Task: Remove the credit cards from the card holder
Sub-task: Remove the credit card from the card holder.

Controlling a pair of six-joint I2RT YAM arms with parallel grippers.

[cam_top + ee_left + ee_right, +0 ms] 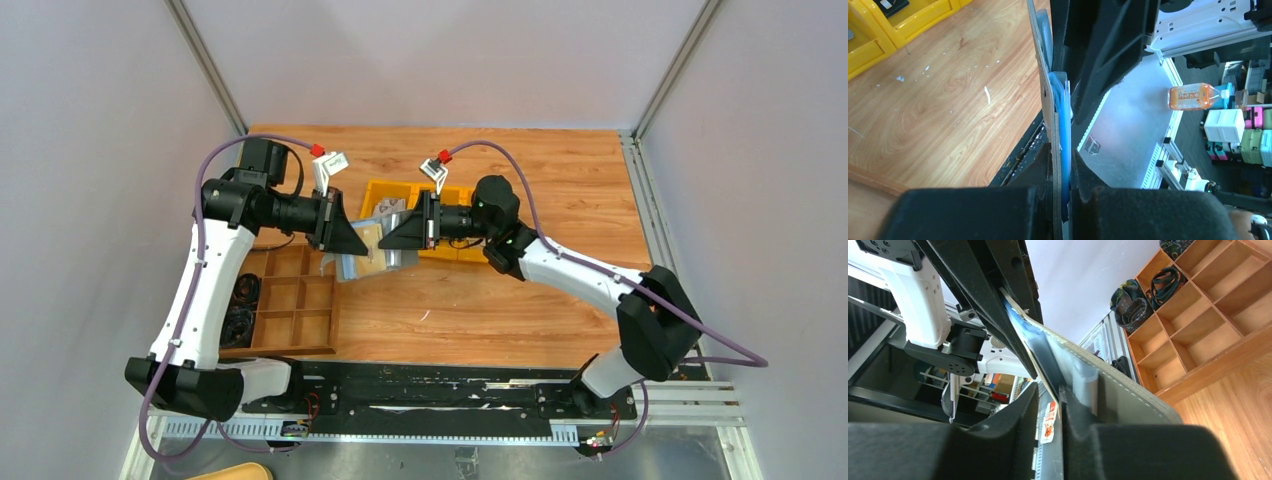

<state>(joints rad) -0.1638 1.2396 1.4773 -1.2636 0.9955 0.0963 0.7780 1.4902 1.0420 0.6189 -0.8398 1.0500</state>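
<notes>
My left pincer [362,243] comes in from the left and my right pincer [388,240] from the right. They meet almost tip to tip above the middle of the tabletop [520,300]. The card holder [352,268] hangs between them, off the tabletop, its edge caught between my left fingers [1035,167]. The holder's cover and clear sleeves lie at my right fingers [1018,410]. Just behind the pincers, on the far side, sit the bins [455,190]. The compartment tray [300,295] lies on the tabletop's near left part, beside my left arm. Coiled straps [240,295] lie in its leftmost compartments.
</notes>
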